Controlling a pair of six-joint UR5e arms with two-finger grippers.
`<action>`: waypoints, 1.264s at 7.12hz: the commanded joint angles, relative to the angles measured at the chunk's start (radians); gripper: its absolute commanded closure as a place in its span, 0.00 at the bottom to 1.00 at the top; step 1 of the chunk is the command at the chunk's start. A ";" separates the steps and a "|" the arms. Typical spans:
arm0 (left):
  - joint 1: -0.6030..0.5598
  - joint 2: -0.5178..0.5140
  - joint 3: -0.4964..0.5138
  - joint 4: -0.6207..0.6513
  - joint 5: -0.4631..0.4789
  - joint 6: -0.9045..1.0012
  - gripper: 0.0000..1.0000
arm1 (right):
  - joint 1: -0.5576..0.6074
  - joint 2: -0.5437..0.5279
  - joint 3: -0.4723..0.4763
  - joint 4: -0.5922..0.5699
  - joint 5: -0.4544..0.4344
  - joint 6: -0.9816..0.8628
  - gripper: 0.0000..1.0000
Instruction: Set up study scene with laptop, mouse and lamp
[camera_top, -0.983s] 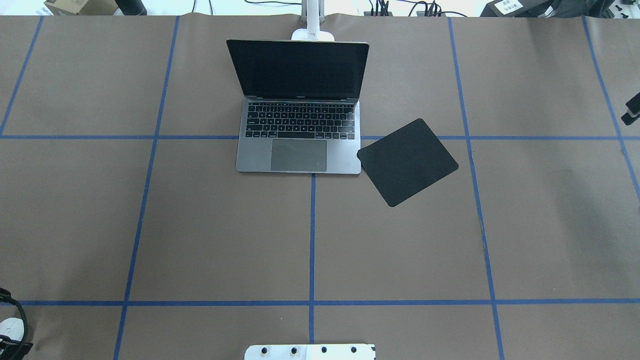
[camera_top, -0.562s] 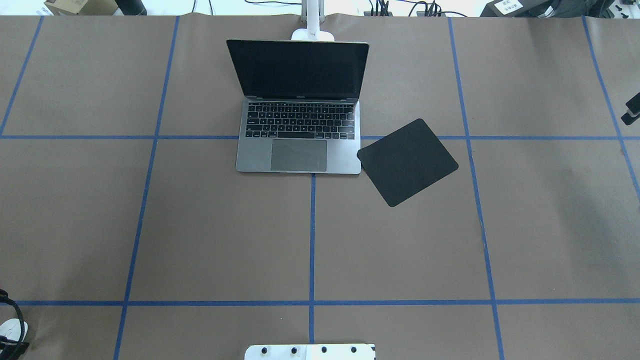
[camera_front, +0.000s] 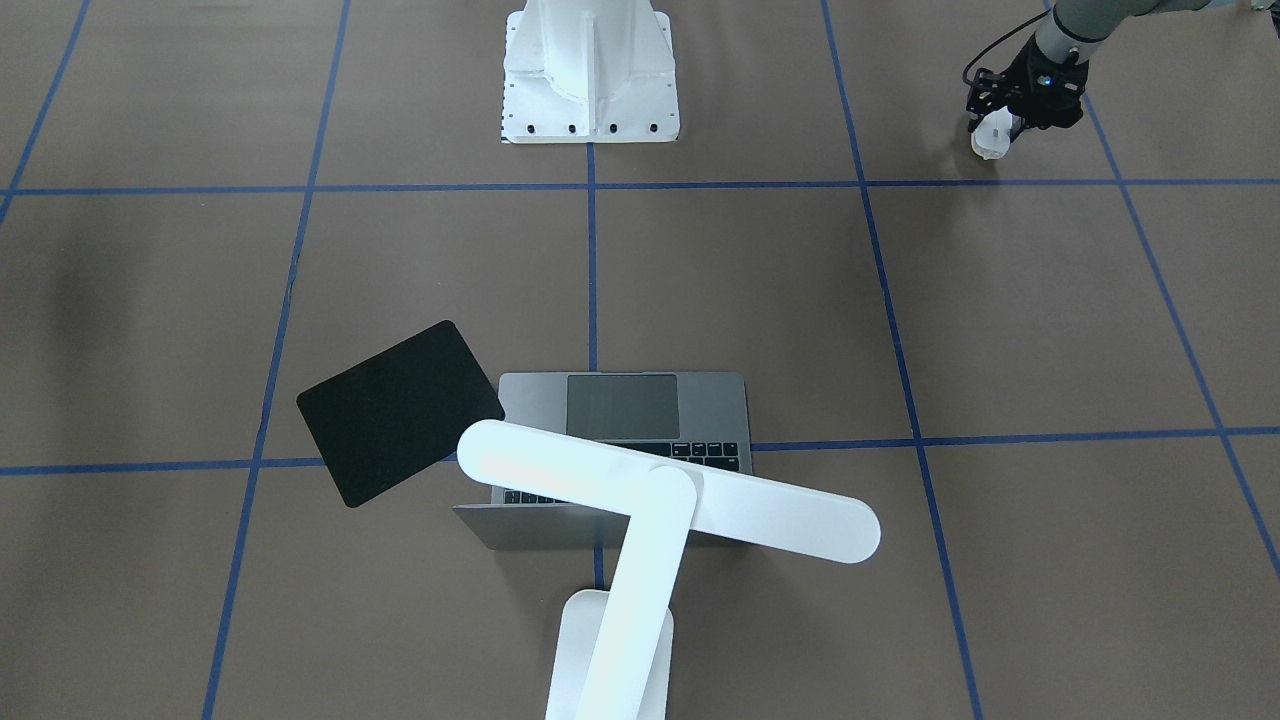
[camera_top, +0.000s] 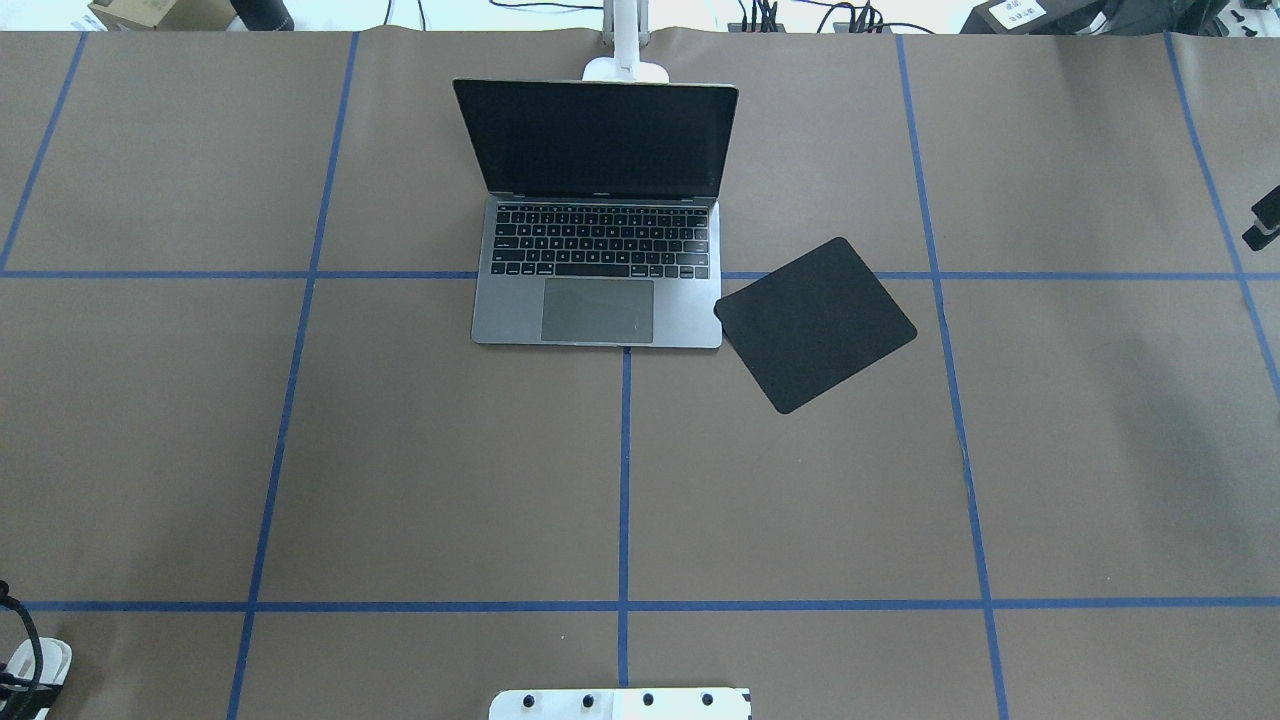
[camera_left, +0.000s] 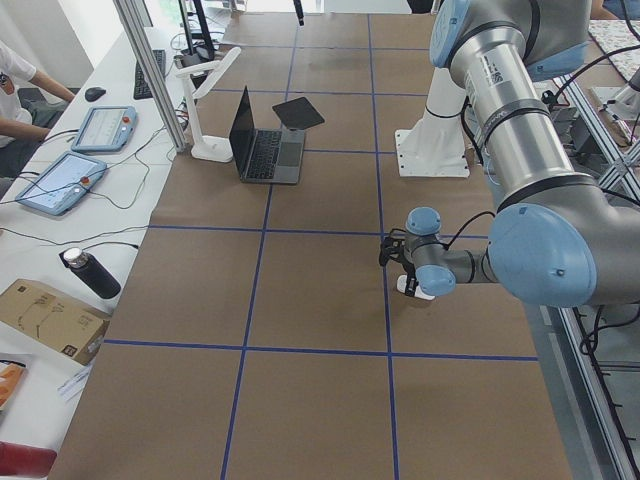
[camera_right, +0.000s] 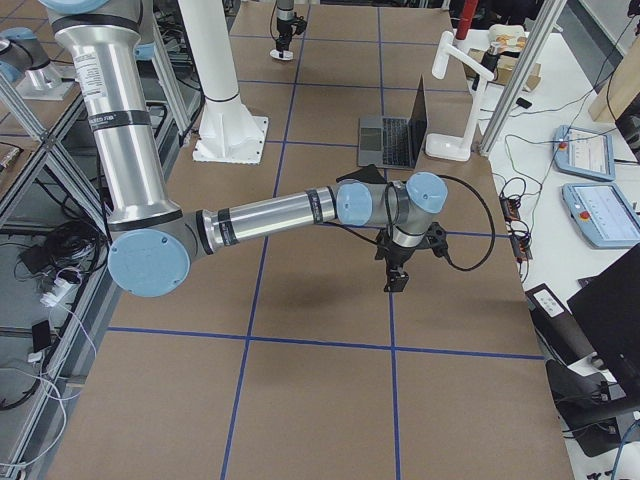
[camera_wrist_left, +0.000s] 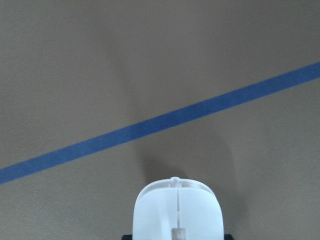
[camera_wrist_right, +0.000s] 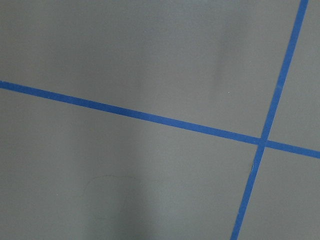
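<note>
The laptop (camera_top: 600, 300) stands open at the table's far middle, its dark screen facing the robot; it also shows in the front view (camera_front: 640, 400). The lamp (camera_front: 670, 490) stands behind it, its bar head above its base (camera_top: 625, 68) at the far edge. My left gripper (camera_front: 1005, 115) is shut on the white mouse (camera_wrist_left: 178, 210) and holds it low over the table's near left corner (camera_top: 45, 658). My right gripper (camera_top: 1265, 220) shows only partly at the right edge; I cannot tell whether it is open or shut.
A black mat (camera_top: 815, 325) lies tilted against the laptop's right front corner. The white bolted pedestal (camera_front: 590, 70) stands at the robot's side of the table. Blue tape lines (camera_top: 623, 470) cross the brown table cover.
My left gripper with the mouse has barely moved. Laptop, lamp, mat and the right gripper have not moved.
</note>
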 joint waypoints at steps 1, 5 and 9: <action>-0.011 -0.064 -0.059 0.013 -0.038 -0.022 1.00 | 0.000 0.000 -0.004 0.000 0.000 -0.001 0.02; -0.150 -0.344 -0.118 0.293 -0.126 -0.048 1.00 | -0.005 0.002 -0.014 0.000 0.000 -0.001 0.02; -0.229 -0.804 -0.114 0.706 -0.123 -0.046 1.00 | -0.017 0.015 -0.040 0.002 0.000 -0.002 0.02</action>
